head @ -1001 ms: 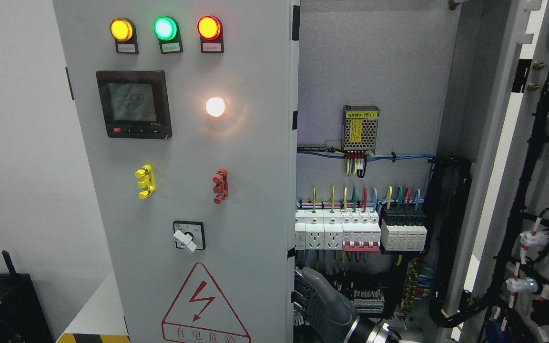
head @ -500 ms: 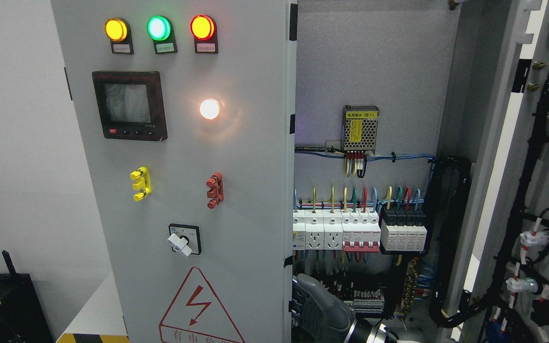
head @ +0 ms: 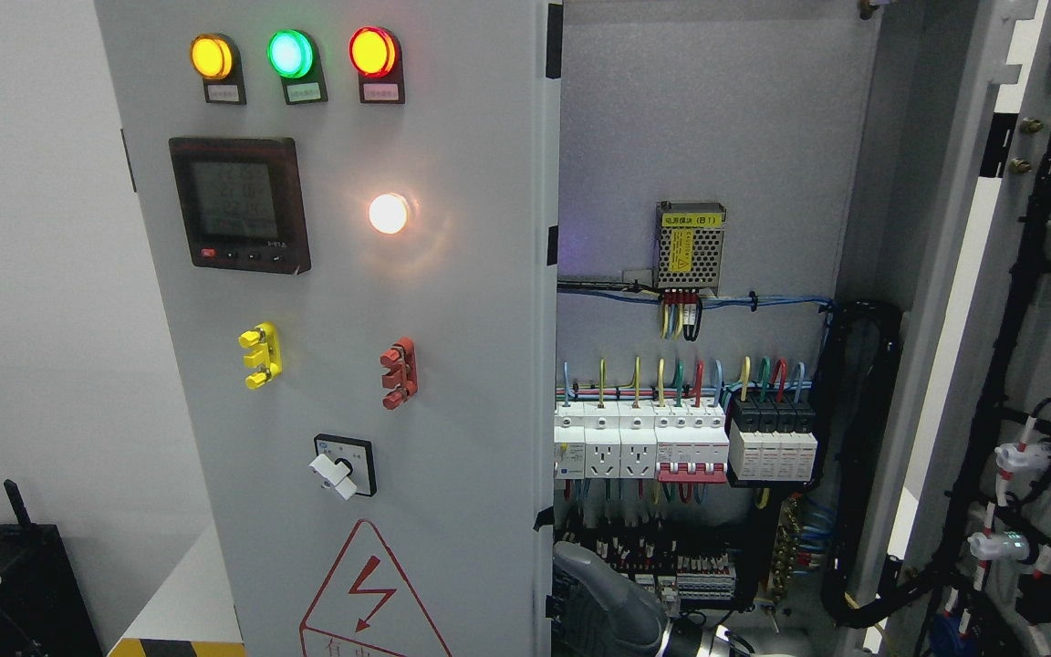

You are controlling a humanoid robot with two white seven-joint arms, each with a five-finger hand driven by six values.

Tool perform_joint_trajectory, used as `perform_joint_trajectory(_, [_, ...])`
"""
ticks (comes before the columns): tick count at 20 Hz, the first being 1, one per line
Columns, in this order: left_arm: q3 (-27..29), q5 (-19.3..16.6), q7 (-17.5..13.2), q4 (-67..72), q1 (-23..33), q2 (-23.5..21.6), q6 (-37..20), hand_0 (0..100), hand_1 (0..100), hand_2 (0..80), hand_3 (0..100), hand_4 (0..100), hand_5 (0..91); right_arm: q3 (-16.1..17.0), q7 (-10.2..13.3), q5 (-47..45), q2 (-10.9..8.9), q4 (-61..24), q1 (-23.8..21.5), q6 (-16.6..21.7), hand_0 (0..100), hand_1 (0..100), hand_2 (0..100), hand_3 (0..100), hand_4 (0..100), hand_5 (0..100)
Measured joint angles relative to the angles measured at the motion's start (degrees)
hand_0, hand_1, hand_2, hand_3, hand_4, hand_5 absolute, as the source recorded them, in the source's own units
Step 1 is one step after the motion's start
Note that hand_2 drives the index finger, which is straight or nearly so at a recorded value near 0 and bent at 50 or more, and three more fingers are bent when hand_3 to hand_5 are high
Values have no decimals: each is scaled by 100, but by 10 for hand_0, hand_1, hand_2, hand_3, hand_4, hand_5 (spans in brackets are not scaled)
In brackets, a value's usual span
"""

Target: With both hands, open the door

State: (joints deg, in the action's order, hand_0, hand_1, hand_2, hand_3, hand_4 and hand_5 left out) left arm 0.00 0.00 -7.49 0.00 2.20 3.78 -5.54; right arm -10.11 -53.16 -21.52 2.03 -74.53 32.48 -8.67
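The grey left door [head: 452, 383] of the electrical cabinet stands partly swung out, its free edge running down the middle of the head view. It carries three indicator lamps, a meter screen [head: 240, 203], a lit white lamp and a rotary switch [head: 343, 465]. My right hand [head: 567, 607], grey with black fingers, sits low at that free edge, just inside the cabinet. Its arm enters from the bottom edge, right of the middle. Its fingers curl against the door's edge and are partly hidden behind it. The right door [head: 972, 274] hangs wide open at the far right.
Inside the cabinet are a row of white breakers [head: 662, 443], a small power supply [head: 690, 245] and a thick black cable loom [head: 863, 456]. Wiring and connectors cover the right door's inner face. A black box [head: 24, 584] stands at the lower left beside the cabinet.
The left door's free edge has swung a little further left, uncovering more of the breaker row. My right hand has slid left along with it.
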Motion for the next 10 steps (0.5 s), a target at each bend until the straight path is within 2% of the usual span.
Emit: perform_joint_trajectory(10, [0,0,0,0,0,0,0,0,0,0,0,0,0,-189,-85,-360,-1,-79,-24,-19,383,0,0,0,0,0])
